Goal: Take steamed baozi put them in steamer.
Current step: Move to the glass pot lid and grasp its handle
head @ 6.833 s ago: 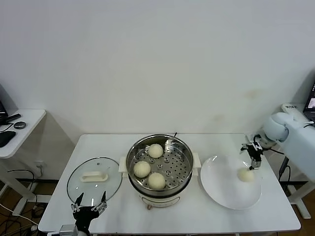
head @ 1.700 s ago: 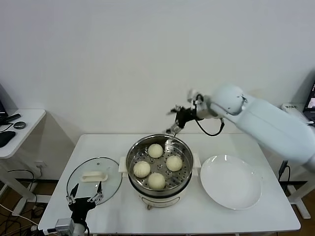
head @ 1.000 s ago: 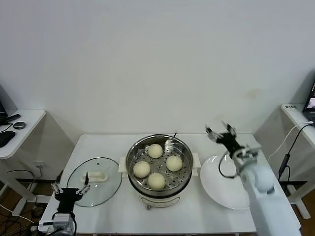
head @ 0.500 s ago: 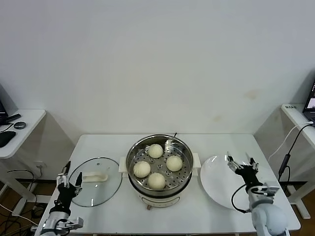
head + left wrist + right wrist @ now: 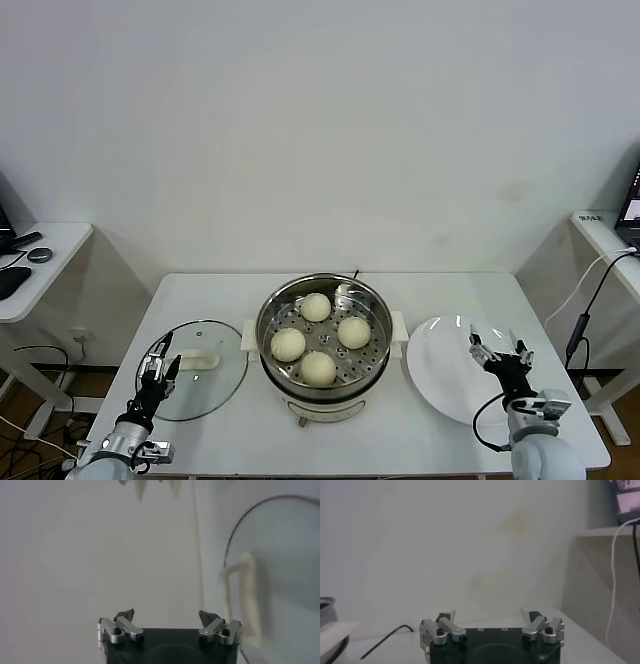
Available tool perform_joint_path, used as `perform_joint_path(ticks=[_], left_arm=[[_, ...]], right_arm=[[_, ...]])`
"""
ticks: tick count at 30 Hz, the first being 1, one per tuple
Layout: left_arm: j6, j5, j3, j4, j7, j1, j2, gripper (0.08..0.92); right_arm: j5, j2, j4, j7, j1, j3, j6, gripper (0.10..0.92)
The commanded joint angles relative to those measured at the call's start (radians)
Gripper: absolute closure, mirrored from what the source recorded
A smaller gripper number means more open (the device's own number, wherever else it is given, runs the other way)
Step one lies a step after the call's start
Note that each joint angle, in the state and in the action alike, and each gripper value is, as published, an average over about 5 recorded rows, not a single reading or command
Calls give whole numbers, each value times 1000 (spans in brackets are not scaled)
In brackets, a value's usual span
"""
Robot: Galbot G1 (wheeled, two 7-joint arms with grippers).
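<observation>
Evidently the loading step is complete: 4 small round pale cream-white steamed baozi (image 5: 319,340) sit on the perforated tray inside the large round shiny stainless-steel steamer (image 5: 323,345) with white side handles. None is on the flat white round plate (image 5: 445,385), which shows bare.

Right gripper (image 5: 501,354): raised at the near edge of the white table (image 5: 400,440), over the plate's outer rim, fingers spread wide, holding nothing. The steamer lies well apart from it, toward the robot's left. The right wrist view confirms both fingertips wide apart with only wall beyond them.

Left gripper (image 5: 158,365): raised above the table at the near left, fingers spread wide, empty. It sits over the near edge of the round glass lid with a white handle (image 5: 191,368), which lies flat on the table; the lid handle is just ahead of the fingers in the left wrist view. The steamer is beyond it, toward the robot's right.

Judgement: task as stated looks done, with all 4 buns apart from each other in the tray. No further pick is called for; both arms are still moving. Covering with the lid is not asked.
</observation>
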Motion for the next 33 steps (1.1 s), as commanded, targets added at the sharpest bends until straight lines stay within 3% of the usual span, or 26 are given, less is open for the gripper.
perform_joint_path(ticks=[1,11,22,33], left_arm=[[18,-5,46,60,31,-36,26,177],[116,-2,74,79,57,-73,15,177],[121,14,68,65,77,-59,17,177],[116,9,95,158,73,-172,-6,177]], right_arm=[[-13,18,-15,8,-22,14,13,203],[-31,32,-24,13,-15,8,16,203],[-34,39,-26,15,-13,16,17,203],[-35,47,-28,15,-13,21,20,203]])
